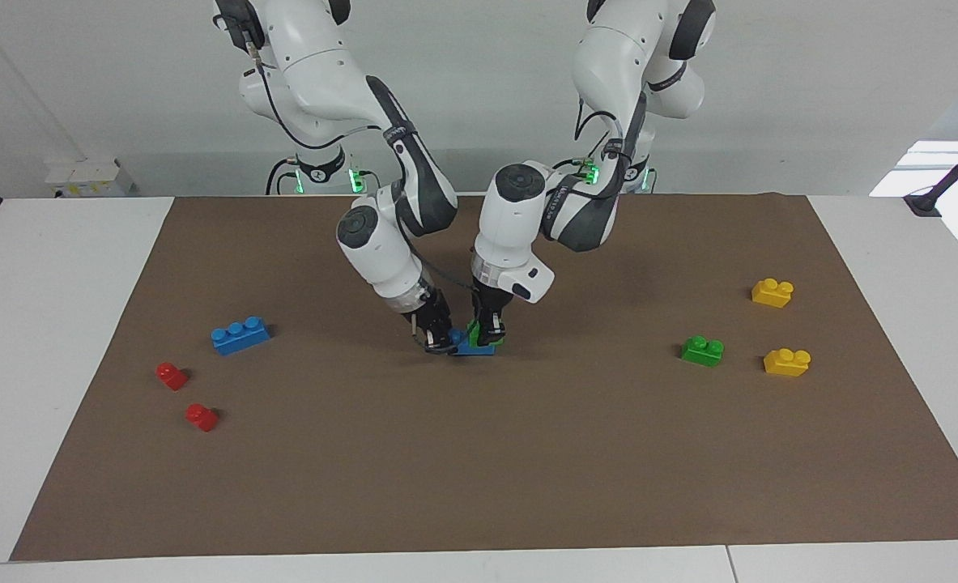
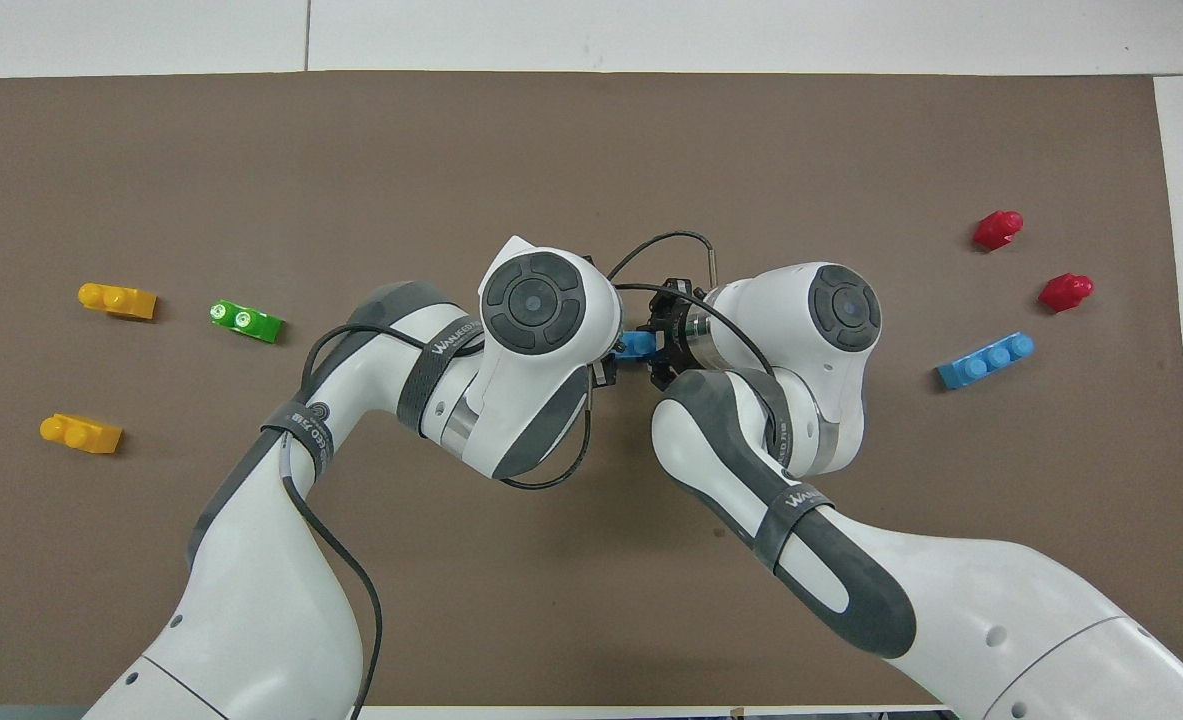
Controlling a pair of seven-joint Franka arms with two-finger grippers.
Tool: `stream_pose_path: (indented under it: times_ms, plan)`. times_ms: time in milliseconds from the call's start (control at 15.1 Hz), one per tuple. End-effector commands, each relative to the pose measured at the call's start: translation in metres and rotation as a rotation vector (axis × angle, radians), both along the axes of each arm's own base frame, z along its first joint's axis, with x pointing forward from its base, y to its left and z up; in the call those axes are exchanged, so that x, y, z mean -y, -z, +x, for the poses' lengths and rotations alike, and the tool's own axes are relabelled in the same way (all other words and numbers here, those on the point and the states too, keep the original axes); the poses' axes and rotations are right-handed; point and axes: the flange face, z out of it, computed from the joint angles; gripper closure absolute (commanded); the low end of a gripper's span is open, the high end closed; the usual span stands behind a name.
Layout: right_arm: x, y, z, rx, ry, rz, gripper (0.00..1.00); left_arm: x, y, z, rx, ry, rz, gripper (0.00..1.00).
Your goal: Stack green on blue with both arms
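Bright even light, soft shadows, sharp focus throughout

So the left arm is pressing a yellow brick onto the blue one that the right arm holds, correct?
Not quite: the facing view shows the brick in the left gripper is a green brick, not yellow. It sits on the blue brick held by the right gripper.

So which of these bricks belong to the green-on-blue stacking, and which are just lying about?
In the job:
- green brick, in the left gripper
- blue brick, held by the right gripper

Lying about:
- spare blue brick
- spare green brick
- yellow bricks
- red bricks
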Motion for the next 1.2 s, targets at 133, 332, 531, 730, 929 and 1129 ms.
stream_pose_path:
  times_ms: [133,332,531,730,929,1129]
  plan:
    - [0.004,0.000,-0.004,0.035,-0.009,0.006,1.00,0.004,0.022,-0.008,-0.007,0.119,0.056,1.00]
    - [0.006,0.004,-0.006,0.038,-0.005,0.001,1.00,0.015,0.030,-0.028,-0.037,0.163,0.080,1.00]
    - [0.006,0.003,-0.006,0.038,-0.005,0.001,1.00,0.017,0.031,-0.031,-0.044,0.167,0.084,1.00]
    - [0.006,0.003,-0.006,0.042,-0.005,0.001,1.00,0.011,0.032,-0.025,-0.029,0.156,0.072,1.00]
    - [0.006,0.004,-0.006,0.043,-0.006,0.000,1.00,0.007,0.045,-0.026,-0.016,0.164,0.064,1.00]
    - [0.008,0.004,-0.006,0.039,-0.002,0.000,1.00,0.003,0.066,-0.032,0.016,0.178,0.044,1.00]
